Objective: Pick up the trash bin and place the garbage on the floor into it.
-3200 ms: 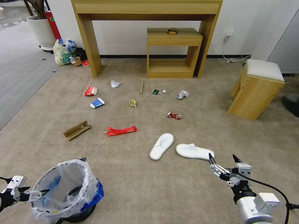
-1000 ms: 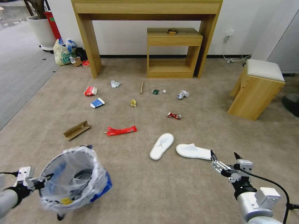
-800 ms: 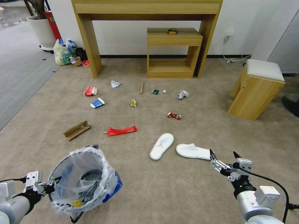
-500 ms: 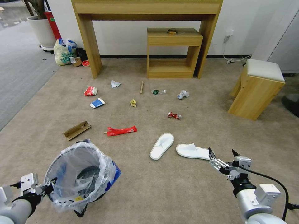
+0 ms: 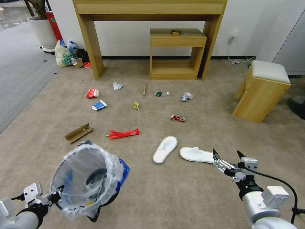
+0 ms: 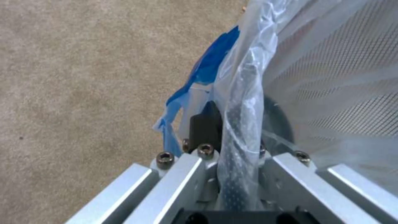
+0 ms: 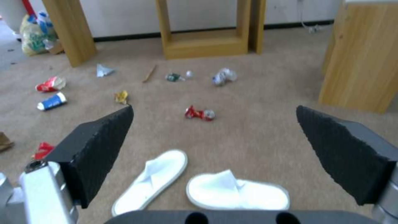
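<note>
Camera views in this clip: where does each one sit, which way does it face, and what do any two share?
Head: high on the robot, facing forward and down at the floor; left hand clamped on the bin rim, right hand open.
Left wrist: on the left arm, looking along its fingers at the bin's liner.
Right wrist: on the right arm, looking between its open pads at the slippers.
Head and right wrist share the slippers and can.
</note>
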Controlling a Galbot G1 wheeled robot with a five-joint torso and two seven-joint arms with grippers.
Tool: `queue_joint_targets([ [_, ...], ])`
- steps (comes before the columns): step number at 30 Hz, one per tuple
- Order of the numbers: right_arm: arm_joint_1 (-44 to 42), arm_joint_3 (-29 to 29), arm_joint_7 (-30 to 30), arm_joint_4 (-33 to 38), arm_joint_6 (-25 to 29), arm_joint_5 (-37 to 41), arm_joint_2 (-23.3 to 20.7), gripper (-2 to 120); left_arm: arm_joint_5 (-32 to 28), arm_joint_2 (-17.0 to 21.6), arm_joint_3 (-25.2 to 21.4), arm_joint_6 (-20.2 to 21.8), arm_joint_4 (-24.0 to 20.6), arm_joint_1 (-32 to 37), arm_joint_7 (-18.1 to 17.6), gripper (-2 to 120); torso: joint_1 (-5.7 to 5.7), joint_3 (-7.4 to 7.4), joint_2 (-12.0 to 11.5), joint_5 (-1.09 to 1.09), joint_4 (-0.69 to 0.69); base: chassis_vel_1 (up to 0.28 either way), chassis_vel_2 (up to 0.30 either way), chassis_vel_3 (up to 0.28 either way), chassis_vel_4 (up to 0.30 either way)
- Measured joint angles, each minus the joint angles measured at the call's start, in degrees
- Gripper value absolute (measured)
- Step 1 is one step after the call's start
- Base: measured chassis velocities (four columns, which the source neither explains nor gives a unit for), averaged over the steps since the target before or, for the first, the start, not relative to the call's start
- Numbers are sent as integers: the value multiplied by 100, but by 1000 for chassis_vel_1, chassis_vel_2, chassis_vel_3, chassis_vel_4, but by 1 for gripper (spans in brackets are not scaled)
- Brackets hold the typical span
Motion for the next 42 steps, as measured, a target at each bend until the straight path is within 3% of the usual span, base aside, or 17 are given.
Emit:
queue_joint_targets([
  [14,-9,5,-15,26,11,-115,58,100,164,-65,7,0,11,-69,252,0,0,0,0,0,-1,-10,9,9,-10],
  [31,-46,-48,18,-112,63,-306,83,100,224,36,-26,2,117,-71,395,0,0,2,0,0,-1,-157,167,171,-162],
  [42,312,193,-388,-950,-151,-239,-573,100,213,6,-26,2,162,-81,420,0,0,0,0,0,-1,-25,30,30,-26],
])
